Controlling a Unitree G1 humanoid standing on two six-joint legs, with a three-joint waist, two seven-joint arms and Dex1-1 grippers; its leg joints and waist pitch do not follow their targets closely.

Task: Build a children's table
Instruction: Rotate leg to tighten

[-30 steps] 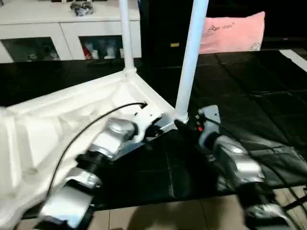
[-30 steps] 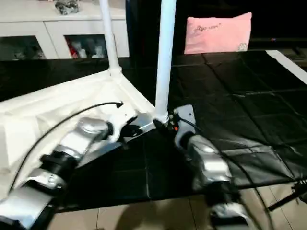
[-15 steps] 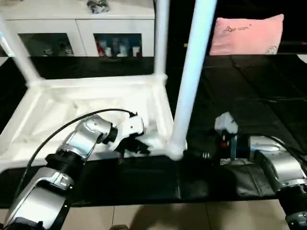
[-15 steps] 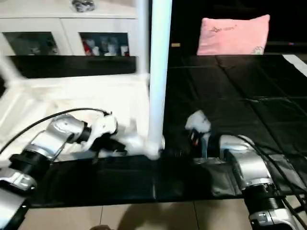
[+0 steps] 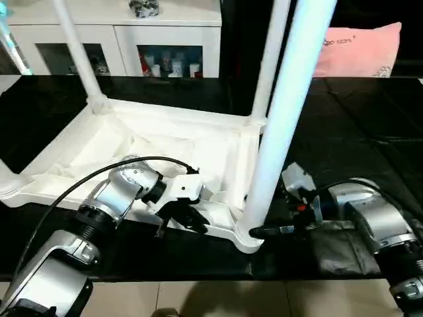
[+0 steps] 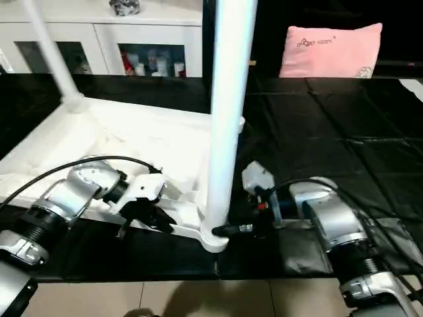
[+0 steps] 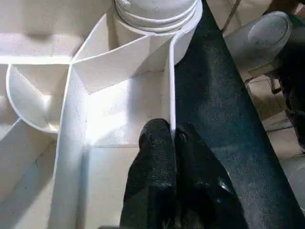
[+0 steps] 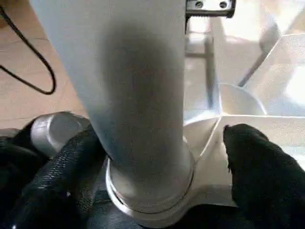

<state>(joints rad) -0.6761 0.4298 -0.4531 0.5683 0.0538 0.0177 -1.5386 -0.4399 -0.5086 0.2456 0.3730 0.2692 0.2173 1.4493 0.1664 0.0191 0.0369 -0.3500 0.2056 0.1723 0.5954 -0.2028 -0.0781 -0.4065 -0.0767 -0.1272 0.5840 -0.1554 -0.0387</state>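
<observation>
The white tabletop [image 5: 132, 142] lies upside down on the black mat, ribbed underside up. White legs stand in its corner sockets: the near leg [image 5: 284, 125], a back right leg [image 5: 268, 66] and a back left leg [image 5: 76, 53]. My left gripper [image 7: 171, 138] is shut on the thin rim wall of the tabletop, just beside the near leg's socket [image 7: 152, 19]. My right gripper [image 5: 261, 231] sits at the near leg's base [image 8: 143, 157] and is open. One of its fingers [image 8: 62, 176] touches the tube, while the other one [image 8: 257, 167] stands slightly apart.
A white glass-doored cabinet [image 5: 119, 39] lines the back, with a pink pillow [image 5: 360, 49] at the back right. The black mat [image 5: 357, 132] stretches to the right of the tabletop. Tan floor [image 5: 198, 300] runs along the front edge. A black cable [image 5: 99, 175] arcs over my left forearm.
The head views have swung, so the whole scene shifted. The tabletop shows more squarely, with a further leg visible at the left. Both grippers stay at the near corner.
</observation>
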